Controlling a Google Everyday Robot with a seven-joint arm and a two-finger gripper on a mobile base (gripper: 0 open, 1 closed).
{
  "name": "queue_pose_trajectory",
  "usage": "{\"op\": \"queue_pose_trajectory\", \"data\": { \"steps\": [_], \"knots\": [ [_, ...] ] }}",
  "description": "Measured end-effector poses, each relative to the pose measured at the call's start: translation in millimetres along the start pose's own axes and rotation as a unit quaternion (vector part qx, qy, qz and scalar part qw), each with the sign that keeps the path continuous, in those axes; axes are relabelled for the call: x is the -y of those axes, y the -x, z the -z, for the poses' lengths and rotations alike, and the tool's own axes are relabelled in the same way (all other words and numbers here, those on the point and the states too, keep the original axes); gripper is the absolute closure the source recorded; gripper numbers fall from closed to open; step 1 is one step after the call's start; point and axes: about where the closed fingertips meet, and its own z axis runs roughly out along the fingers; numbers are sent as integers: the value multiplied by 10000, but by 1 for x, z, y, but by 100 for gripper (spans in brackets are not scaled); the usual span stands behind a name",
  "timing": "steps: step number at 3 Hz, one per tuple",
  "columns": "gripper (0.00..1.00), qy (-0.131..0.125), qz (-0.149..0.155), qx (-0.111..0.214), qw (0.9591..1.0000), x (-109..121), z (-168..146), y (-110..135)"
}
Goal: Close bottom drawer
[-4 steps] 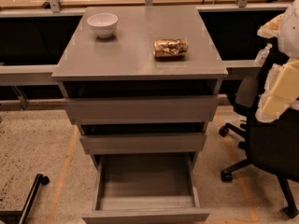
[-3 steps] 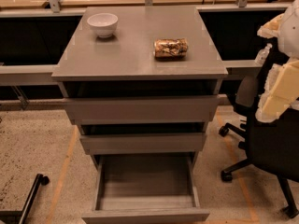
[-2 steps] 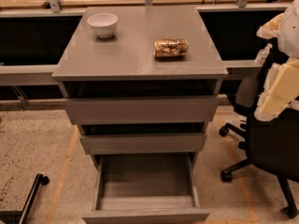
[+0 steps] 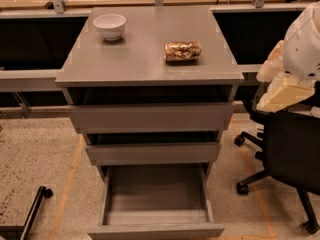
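The bottom drawer [image 4: 156, 230] of the grey cabinet is pulled far out toward me. Its flat front panel lies at the lower edge of the view and its plain grey box interior [image 4: 157, 191] holds nothing. The middle drawer front [image 4: 152, 153] and the top drawer front [image 4: 150, 117] stand slightly out above it. My arm, white with cream parts, sits at the right edge, and my gripper [image 4: 286, 93] is up above the height of the top drawer, well to the right of the cabinet and touching nothing.
A white bowl [image 4: 109, 25] and a brown-gold can lie on the cabinet top [image 4: 145, 64]. A black office chair [image 4: 292, 154] stands close to the right. A black bar with a wheel [image 4: 31, 209] lies on the floor at the lower left.
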Motion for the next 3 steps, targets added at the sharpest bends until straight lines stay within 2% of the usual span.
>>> {"op": "queue_pose_trajectory", "data": {
  "steps": [1,2,3],
  "knots": [
    [77,-42,128,147,9998,-7,-47,-4],
    [99,-110,-91,336,9993,-11,-104,-15],
    [100,-371,-103,435,9983,1,-107,-11]
  ]
}}
